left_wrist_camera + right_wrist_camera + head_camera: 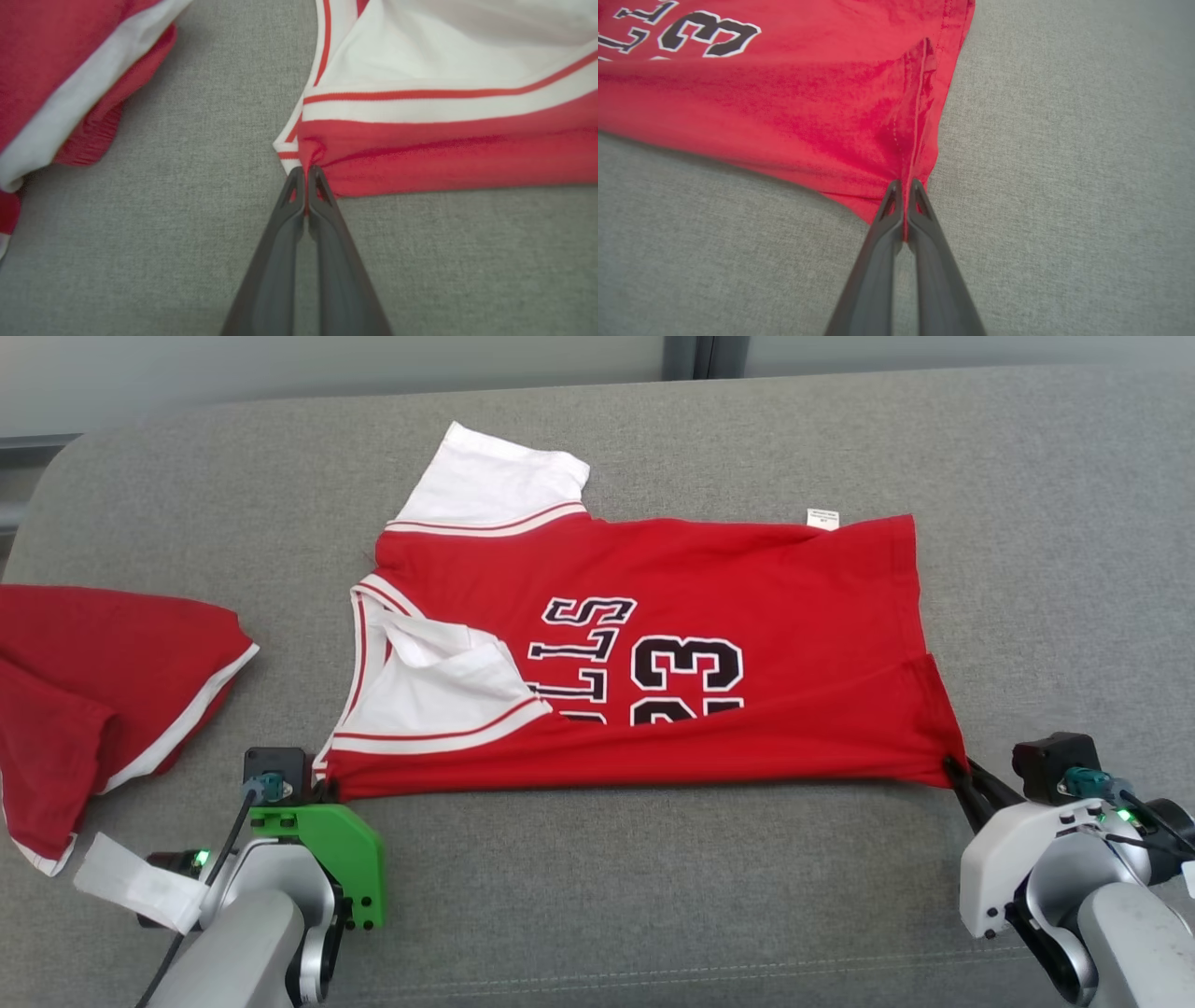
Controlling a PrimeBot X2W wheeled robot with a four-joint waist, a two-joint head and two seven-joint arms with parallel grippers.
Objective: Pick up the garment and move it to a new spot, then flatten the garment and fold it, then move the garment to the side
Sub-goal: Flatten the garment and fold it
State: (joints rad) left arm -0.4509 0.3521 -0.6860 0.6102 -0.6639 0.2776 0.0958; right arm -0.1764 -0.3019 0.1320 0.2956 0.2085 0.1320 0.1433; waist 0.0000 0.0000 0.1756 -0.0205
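A: What's behind the work?
B: I see a grey woven cushion (597, 896), its top-left corner rounded, with a stitched seam (747, 973) running along the near edge.
A: Beyond it?
B: Pale wall (280, 373) along the top, one dark upright strip (689, 355) splitting it. Grey ledge (33, 441) at far left.
A: Light?
B: Even, diffuse. I get soft shadows on the weave. Both wrist views show me the same grey cloth close up, texture sharp.

Red-and-white jersey (747, 579), black lettering, grey sofa (653, 896).
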